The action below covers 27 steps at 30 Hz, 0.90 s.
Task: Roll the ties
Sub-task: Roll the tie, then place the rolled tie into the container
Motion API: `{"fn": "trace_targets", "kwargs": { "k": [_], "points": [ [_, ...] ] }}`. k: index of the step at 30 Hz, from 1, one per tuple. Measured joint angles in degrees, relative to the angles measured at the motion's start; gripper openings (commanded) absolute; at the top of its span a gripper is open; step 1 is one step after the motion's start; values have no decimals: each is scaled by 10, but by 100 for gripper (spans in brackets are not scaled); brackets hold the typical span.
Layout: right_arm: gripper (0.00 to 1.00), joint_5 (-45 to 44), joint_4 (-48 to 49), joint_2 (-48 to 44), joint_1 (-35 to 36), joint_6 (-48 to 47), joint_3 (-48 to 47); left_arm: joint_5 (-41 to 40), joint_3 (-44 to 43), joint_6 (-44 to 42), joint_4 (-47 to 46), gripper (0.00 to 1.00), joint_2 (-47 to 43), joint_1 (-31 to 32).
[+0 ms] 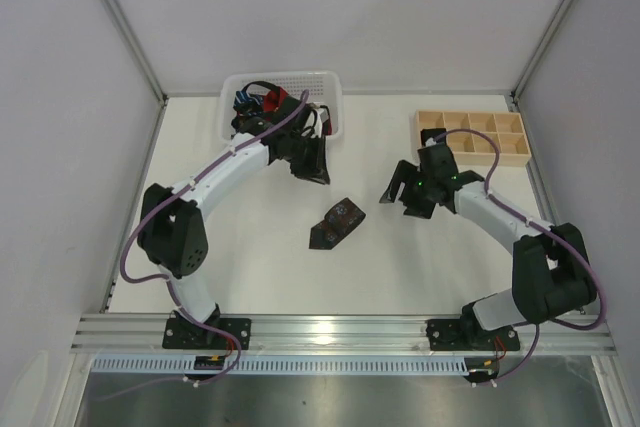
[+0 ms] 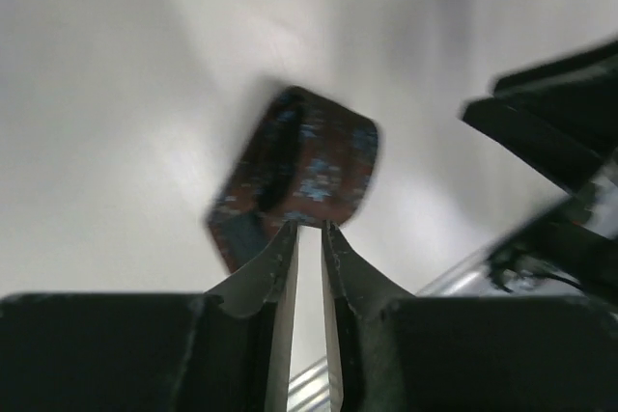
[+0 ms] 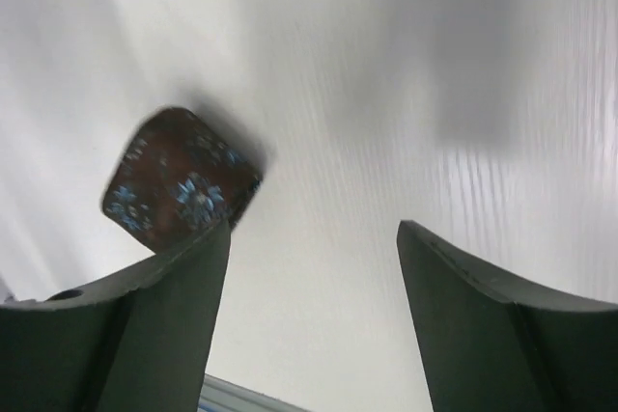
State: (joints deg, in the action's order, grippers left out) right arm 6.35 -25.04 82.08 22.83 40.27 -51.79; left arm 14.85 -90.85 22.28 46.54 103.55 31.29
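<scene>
A rolled dark brown tie with small blue flowers (image 1: 337, 222) lies loose on the white table between the two arms. My left gripper (image 1: 312, 167) hovers up and to the left of it, in front of the basket. In the left wrist view its jaws (image 2: 309, 227) stand a narrow slit apart with only table showing between them, and the roll (image 2: 304, 166) lies just beyond the tips, blurred. My right gripper (image 1: 402, 197) is to the right of the roll, apart from it. Its fingers (image 3: 314, 227) are wide open and empty, with the roll (image 3: 179, 180) off past the left finger.
A white mesh basket (image 1: 283, 77) at the back holds more ties, red and blue among them (image 1: 262, 100). A pale wooden tray with square compartments (image 1: 472, 115) stands at the back right, just behind the right gripper. The right arm (image 2: 550, 142) shows at the left wrist view's right edge.
</scene>
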Motion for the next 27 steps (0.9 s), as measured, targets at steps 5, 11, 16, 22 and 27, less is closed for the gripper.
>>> {"fn": "trace_targets", "kwargs": {
  "k": [5, 11, 16, 22, 27],
  "points": [
    [92, 187, 46, 64, -89, -97, -39, 125, 71, 64, -104, 16, -14, 1],
    [90, 381, 101, 211, -113, -159, -143, 187, 119, 118, -170, 15, 28, 7],
    [87, 479, 143, 311, -113, -170, -193, 200, 124, 133, -193, 14, 45, 11],
    [85, 542, 159, 363, -106, -182, -199, 202, 130, 138, -204, 14, 52, 13],
    [85, 557, 159, 364, -90, -199, -191, 200, 158, 137, -207, 13, 52, 14]
  ]
}}
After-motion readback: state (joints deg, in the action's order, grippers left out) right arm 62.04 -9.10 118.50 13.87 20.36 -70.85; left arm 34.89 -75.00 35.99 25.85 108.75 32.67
